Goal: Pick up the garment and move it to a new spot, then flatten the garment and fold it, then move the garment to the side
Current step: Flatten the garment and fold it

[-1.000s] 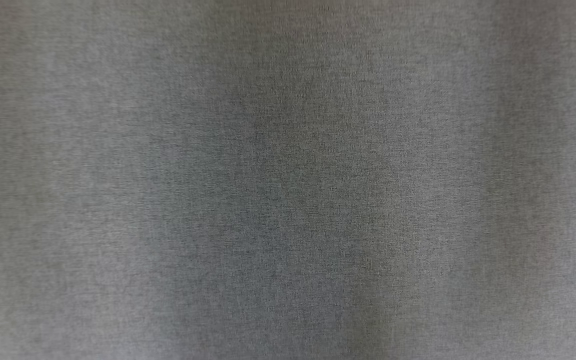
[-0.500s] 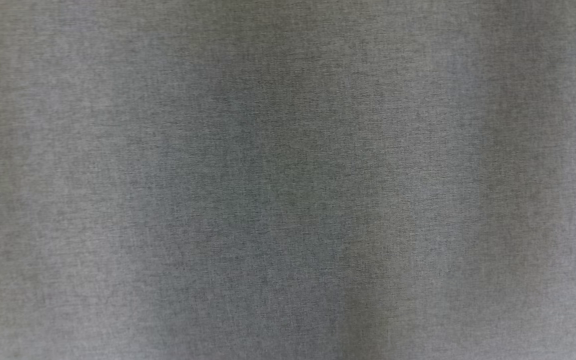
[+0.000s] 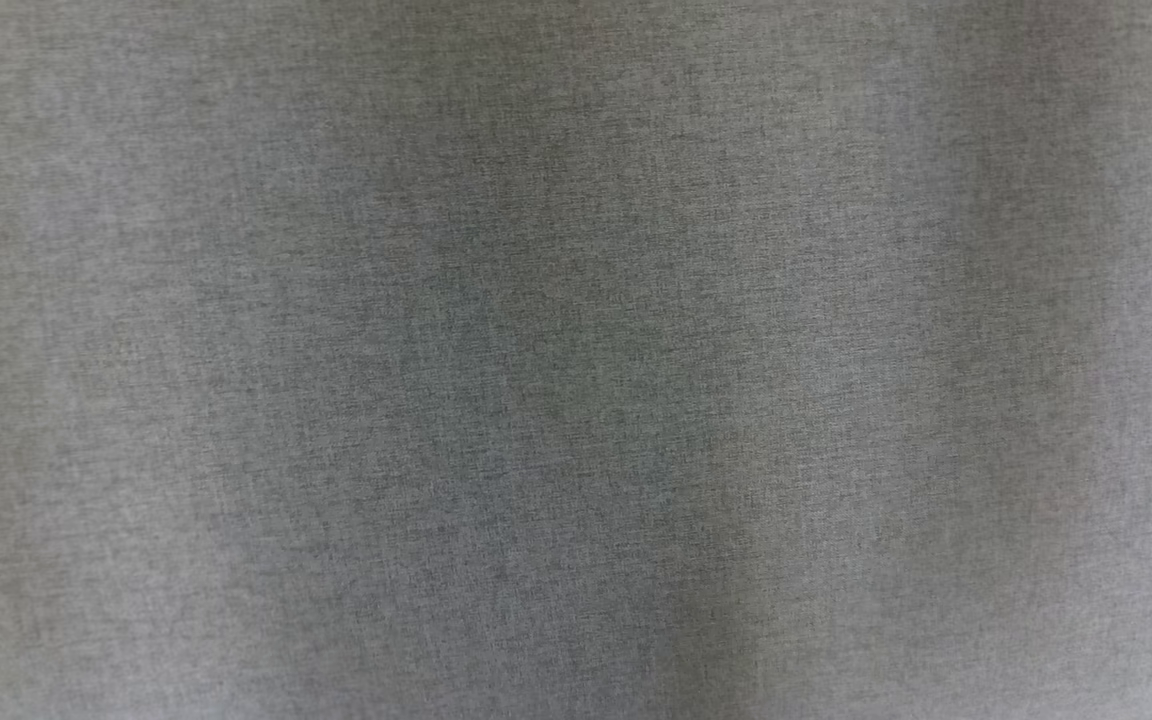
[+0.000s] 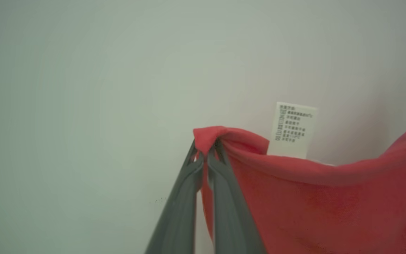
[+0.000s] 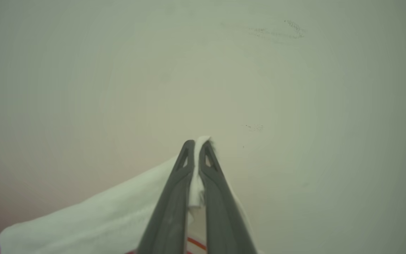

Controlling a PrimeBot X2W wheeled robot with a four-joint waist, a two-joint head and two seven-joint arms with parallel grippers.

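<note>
Shading on cloth (image 3: pixel 576 360) shifted; left gripper (image 4: pixel 204 149), right gripper (image 5: pixel 196 144) pinch garment (image 4: pixel 312 204)

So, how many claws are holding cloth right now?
2. The left claw pinches a bunched corner of red cloth, near a white printed care label. The right claw pinches an edge of white cloth.
</note>
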